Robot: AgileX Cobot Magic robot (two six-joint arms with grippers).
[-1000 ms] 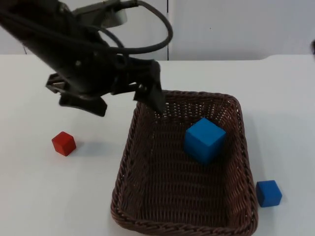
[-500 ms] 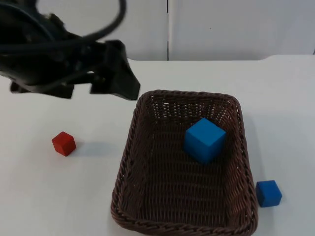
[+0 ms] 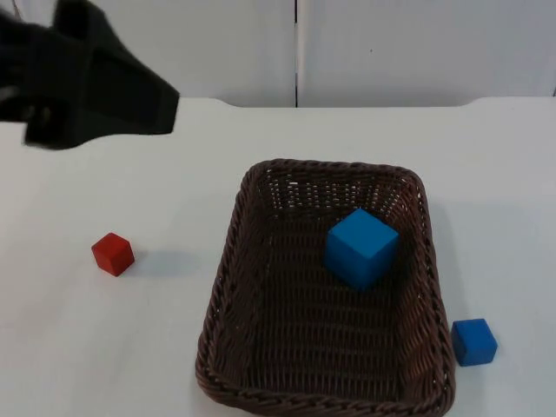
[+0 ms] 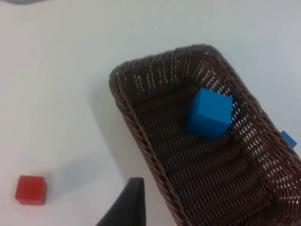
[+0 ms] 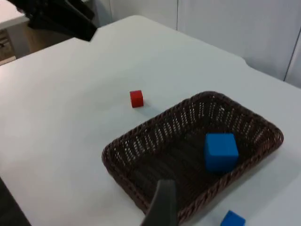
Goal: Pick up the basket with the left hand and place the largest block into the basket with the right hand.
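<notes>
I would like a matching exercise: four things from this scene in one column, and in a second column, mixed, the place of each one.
Things:
1. large blue block
2. small blue block
3. red block
4. left gripper

Places:
A. on the table, outside the basket's right rim
B. above the table's far left part, away from the basket
C. inside the basket
D. on the table, left of the basket

Pairs: 1-C, 2-A, 3-D, 4-B
</notes>
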